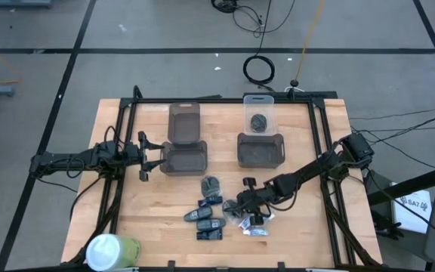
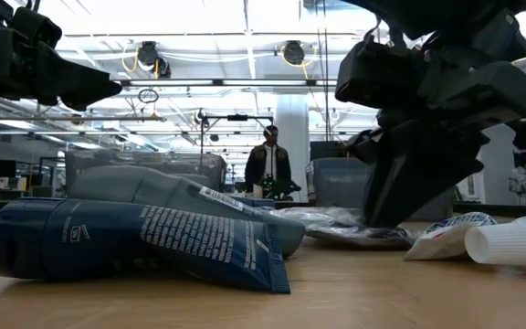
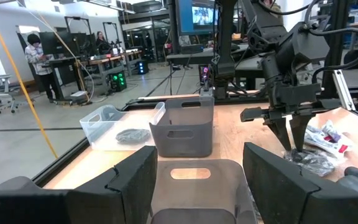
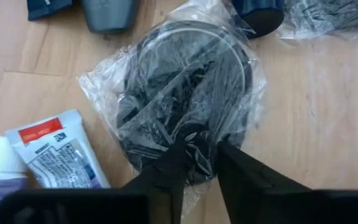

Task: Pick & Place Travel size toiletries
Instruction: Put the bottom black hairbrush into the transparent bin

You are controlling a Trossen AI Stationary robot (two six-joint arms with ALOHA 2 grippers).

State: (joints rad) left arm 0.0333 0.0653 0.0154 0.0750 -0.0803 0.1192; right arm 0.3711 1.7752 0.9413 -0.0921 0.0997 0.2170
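Only 1 dark bagged lump (image 1: 260, 121) sits in the clear bin (image 1: 259, 110) at the worktop's far edge. The right hand (image 4: 199, 147) pinches another bagged lump (image 4: 188, 99) near the front edge. The open left hand (image 1: 143, 158) waits over a grey bin (image 1: 183, 159). Several tubes (image 1: 206, 219) remain.

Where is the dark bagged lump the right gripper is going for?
In the high view the bagged lump lies near the table's front edge, right of centre, under the right gripper, whose fingers pinch its wrap; a white tube lies beside it.
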